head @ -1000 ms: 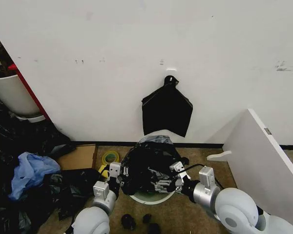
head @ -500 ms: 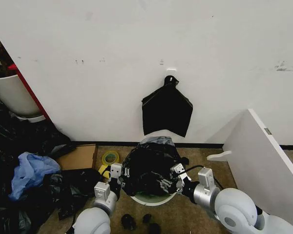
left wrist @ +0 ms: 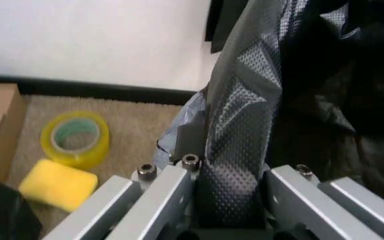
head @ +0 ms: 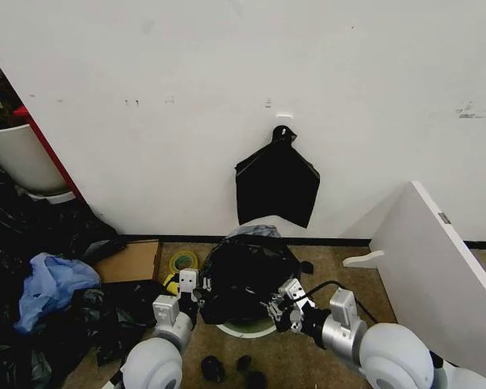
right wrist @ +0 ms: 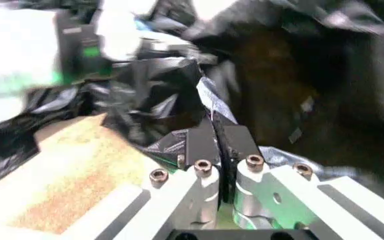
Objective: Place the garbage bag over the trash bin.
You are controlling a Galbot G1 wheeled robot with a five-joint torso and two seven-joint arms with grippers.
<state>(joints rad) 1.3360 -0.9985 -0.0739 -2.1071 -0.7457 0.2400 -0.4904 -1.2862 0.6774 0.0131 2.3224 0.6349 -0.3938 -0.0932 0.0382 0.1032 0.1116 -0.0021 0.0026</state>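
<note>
Fingers of the right gripper [right wrist: 220, 142] pinch the garbage bag [head: 247, 279] hem; the left gripper [left wrist: 229, 180] clamps a fold opposite. The bag drapes the trash bin [head: 251, 329], whose near rim is bare: the hem likely needs pulling down.

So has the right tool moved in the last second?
Yes. The right tool, shut on the bag, has drawn back toward the robot and slightly up, farther from the hanging black bag on the wall.
</note>
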